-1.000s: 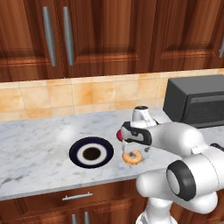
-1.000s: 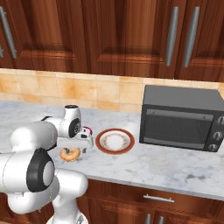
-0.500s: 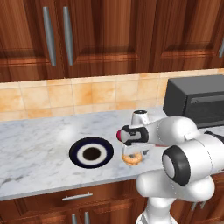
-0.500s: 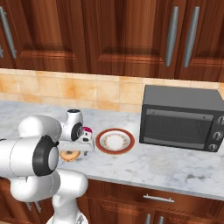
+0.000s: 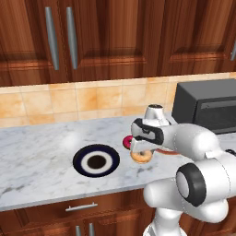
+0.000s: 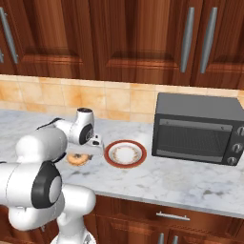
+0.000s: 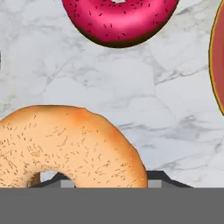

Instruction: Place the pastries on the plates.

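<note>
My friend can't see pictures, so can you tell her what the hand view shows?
A tan sprinkled doughnut is held in my gripper close up at the bottom, above a grey-white marble counter. A pink doughnut with dark sprinkles lies beyond it at the top, apart from it, and a reddish-brown plate rim curves in at the right edge.

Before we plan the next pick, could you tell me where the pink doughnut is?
The pink doughnut lies on the marble counter, just beyond the orange doughnut, left of the red-rimmed plate.
</note>
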Robot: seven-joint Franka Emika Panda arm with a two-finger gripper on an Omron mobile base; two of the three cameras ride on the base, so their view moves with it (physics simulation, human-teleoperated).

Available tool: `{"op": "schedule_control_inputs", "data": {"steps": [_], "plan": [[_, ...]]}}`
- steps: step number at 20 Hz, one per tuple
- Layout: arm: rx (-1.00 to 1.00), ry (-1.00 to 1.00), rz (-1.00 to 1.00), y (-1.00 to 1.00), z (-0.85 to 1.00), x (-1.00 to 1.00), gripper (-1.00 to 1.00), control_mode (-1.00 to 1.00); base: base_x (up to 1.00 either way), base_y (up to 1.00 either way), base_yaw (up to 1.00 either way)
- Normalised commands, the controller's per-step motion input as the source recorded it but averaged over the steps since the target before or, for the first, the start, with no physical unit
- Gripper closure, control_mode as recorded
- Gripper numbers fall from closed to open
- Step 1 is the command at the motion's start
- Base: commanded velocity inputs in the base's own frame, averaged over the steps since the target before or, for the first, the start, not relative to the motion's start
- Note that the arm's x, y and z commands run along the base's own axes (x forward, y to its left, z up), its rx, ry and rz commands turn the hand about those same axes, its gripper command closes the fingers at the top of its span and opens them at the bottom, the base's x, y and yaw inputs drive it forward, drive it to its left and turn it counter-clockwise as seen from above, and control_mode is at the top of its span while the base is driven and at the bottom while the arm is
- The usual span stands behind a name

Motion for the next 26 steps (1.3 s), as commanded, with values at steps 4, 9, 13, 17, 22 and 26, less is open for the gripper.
{"op": "schedule_control_inputs", "data": {"steps": [4, 9, 13, 17, 22, 26], "plan": [[0.2, -0.08, -0.04, -0.76, 0.61, 0.16, 1.0, -1.0, 0.0, 0.0, 0.0], [0.06, 0.0, -0.06, -0.79, 0.0, 0.37, 1.0, -1.0, 0.0, 0.0, 0.0], [-0.15, 0.0, -0.01, 0.04, 0.0, 0.01, 1.0, -1.0, 0.0, 0.0, 0.0], [-0.27, 0.02, -0.07, 0.0, 0.08, 0.03, 1.0, -1.0, 0.0, 0.0, 0.0], [0.0, 0.0, 0.0, -0.55, 0.0, 0.36, 1.0, -1.0, 0.0, 0.0, 0.0], [0.0, 0.0, 0.0, -1.0, 0.0, 0.78, 1.0, -1.0, 0.0, 0.0, 0.0]]}}
